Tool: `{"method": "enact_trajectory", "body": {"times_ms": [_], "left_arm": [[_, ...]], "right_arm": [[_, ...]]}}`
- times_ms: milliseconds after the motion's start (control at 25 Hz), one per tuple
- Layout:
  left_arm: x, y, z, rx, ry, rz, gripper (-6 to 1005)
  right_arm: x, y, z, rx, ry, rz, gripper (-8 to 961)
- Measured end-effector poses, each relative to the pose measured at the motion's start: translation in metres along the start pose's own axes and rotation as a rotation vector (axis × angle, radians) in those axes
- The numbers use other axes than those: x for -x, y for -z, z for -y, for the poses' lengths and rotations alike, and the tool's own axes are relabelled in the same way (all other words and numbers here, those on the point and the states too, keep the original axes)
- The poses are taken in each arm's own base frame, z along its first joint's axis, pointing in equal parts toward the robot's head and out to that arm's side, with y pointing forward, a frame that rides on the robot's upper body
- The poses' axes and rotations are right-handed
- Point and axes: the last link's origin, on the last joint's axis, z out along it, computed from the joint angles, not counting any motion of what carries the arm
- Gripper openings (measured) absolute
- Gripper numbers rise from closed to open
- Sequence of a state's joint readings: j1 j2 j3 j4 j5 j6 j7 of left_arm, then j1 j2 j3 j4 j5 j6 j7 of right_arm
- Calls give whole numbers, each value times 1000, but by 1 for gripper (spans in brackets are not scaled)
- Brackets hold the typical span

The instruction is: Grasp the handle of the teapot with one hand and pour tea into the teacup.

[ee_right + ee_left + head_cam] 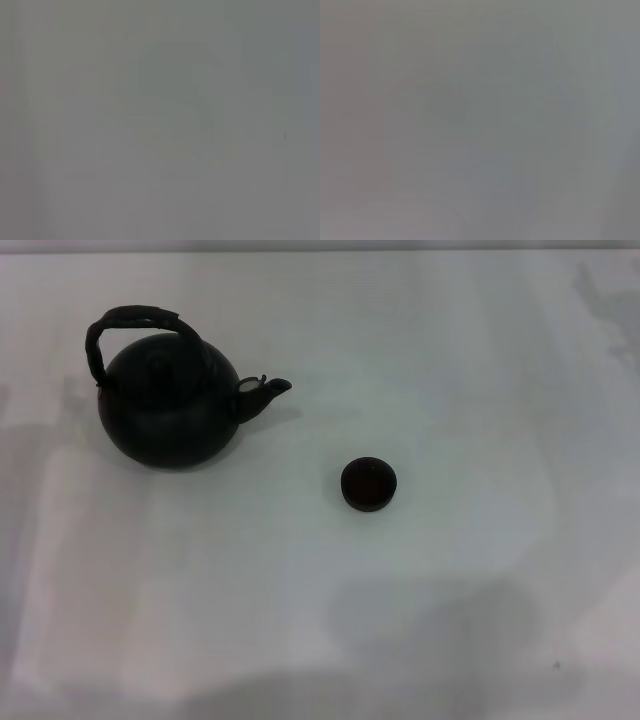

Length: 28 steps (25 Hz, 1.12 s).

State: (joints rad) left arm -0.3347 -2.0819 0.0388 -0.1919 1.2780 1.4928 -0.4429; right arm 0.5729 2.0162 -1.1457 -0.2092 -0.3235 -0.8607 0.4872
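The teapot (170,405) has a matt black body with a faintly grainy, cast look and little shine. Its handle (130,320) looks rough and wrapped, like wound cane or cord. The teacup (369,484) is dark brown-black, dull, with a smooth rim. The worktop (450,360) is white, smooth and softly reflective.

teapot (170,405): sitting upright on the bench (450,360), far left
handle (130,325): arching over the lid
spout (268,390): pointing right
teacup (369,483): sitting right of the teapot, nearer, apart from it
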Motion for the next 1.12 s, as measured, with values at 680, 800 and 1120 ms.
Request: {"method": "enact_trajectory", "body": {"times_ms": [680,800,1120], "left_arm": [[-12,-44,24,-121,-42,-9,893],[-11,-52,26,-132,-50,16,892],[-10,-62,27,-170,-29,19,892]], "right_arm": [[-5,-5,-4,-10,-3,-41,844],[-2,-9,-6,-4,-1,-33,844],[1,-13,-9,-13,-25,-20,844]]}}
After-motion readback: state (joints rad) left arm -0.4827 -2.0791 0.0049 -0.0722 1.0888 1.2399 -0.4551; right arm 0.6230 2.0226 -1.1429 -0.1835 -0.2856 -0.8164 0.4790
